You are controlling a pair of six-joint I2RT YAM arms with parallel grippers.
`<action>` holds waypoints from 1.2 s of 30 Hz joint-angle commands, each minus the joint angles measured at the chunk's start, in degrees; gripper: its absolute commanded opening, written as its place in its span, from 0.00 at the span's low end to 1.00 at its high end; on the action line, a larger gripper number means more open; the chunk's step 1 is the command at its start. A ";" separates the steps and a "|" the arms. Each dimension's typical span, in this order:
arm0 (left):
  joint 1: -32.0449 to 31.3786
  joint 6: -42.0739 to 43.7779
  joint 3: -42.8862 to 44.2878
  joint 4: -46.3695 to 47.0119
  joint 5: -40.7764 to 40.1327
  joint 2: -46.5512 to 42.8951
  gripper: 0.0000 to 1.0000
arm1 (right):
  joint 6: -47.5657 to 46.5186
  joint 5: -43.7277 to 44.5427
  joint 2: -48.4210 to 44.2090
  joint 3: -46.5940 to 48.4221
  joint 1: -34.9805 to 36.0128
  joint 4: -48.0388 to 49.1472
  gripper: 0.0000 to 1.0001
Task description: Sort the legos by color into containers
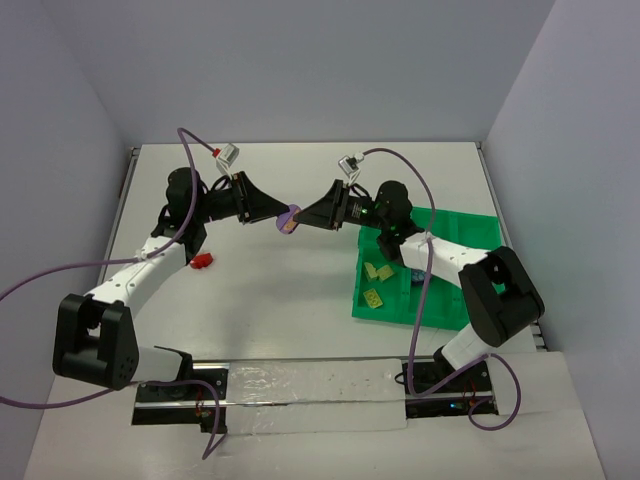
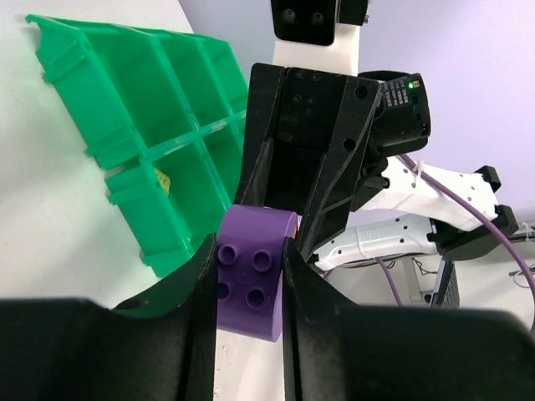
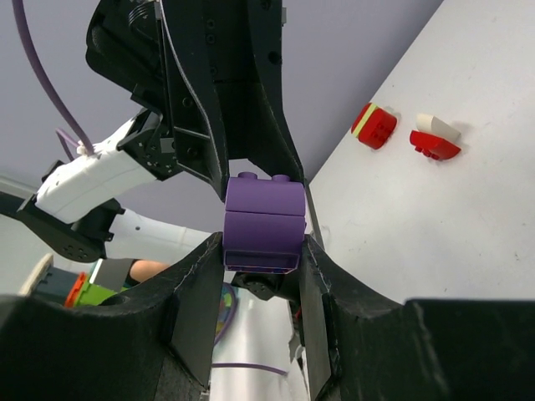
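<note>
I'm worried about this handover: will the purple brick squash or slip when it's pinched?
Probably stiff: the purple brick shows crisp edges though pinched from two sides. Likely light, being small beside the fingers. Its smooth faces could slip, and the rounded end might roll if dropped.

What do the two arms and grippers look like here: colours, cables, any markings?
The left arm and right arm have white shells and black joint housings. The left gripper and right gripper are black wedge-shaped bodies with two flat fingers. A purple cable runs along each arm; a white connector with a red tip sits by the left wrist. A green light glows on the right wrist.
</note>
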 commanded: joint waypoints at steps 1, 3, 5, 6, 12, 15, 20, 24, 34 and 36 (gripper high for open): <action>-0.18 -0.93 0.67 1.89 0.03 -1.78 0.00 | -1.71 -0.51 -1.96 0.49 -0.18 2.06 0.06; 0.44 -1.00 0.44 1.24 -0.96 -2.71 0.00 | -1.77 -0.66 -2.26 -0.03 -0.84 1.87 0.06; 2.16 -2.61 -0.69 2.29 -2.36 -3.83 0.00 | -1.88 -0.74 -2.70 -1.39 -1.88 1.83 0.05; 2.92 -3.50 -1.79 3.39 -2.33 -4.10 0.00 | -1.76 -0.74 -2.92 -2.12 -2.20 1.83 0.04; 7.68 -12.70 -7.23 14.27 -1.45 -4.17 0.00 | -1.69 -1.60 -3.55 -2.56 -3.01 1.23 0.03; 7.91 -12.54 -7.44 13.53 -2.66 -4.45 0.00 | -2.68 -1.40 -3.89 -2.65 -3.23 -1.13 0.02; 7.91 -3.84 -3.92 -1.12 -7.26 -5.77 0.00 | -15.87 8.61 -12.17 -1.03 -5.73 -29.75 0.02; 7.91 1.00 -1.11 -8.74 -11.09 -6.78 0.00 | -30.48 36.43 -23.38 4.04 -6.40 -61.78 0.05; 6.72 1.26 0.47 -8.46 -10.30 -4.61 0.00 | -26.86 73.82 -43.95 0.51 -10.49 -90.85 0.10; 5.49 2.57 1.36 -9.93 -10.91 -4.54 0.00 | -24.55 74.72 -46.03 -0.80 -10.85 -92.64 0.11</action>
